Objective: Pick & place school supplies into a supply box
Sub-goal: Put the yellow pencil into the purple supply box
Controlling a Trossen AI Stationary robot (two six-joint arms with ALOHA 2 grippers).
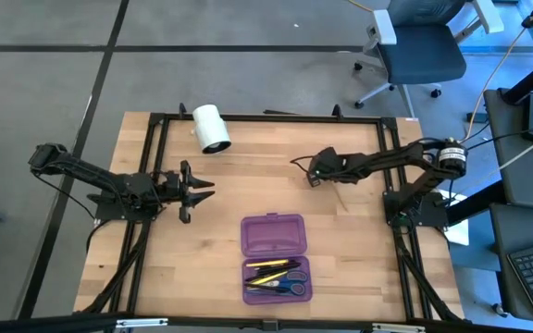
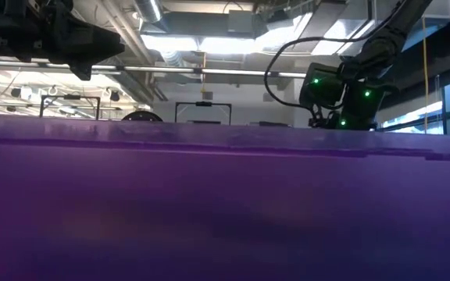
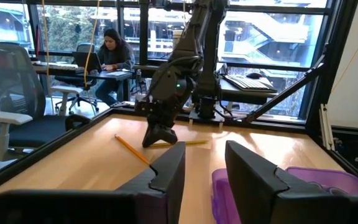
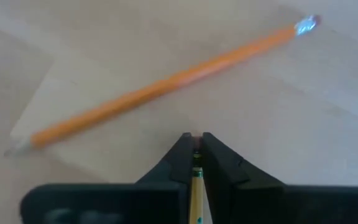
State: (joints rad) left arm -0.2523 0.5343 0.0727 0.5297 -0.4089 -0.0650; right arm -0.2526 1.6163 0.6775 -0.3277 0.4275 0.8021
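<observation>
Right hand pinches a yellow pencil tight so it can go to the purple box, with an orange pencil just ahead.

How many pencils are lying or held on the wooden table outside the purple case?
2: an orange pencil lying on the wood, and a yellow pencil pinched by the right gripper. Others may be hidden.

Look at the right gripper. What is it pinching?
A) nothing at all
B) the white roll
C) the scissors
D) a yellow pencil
D. In the right wrist view the right gripper has its fingers closed on a thin yellow pencil, while an orange pencil lies loose on the table beyond it.
</observation>
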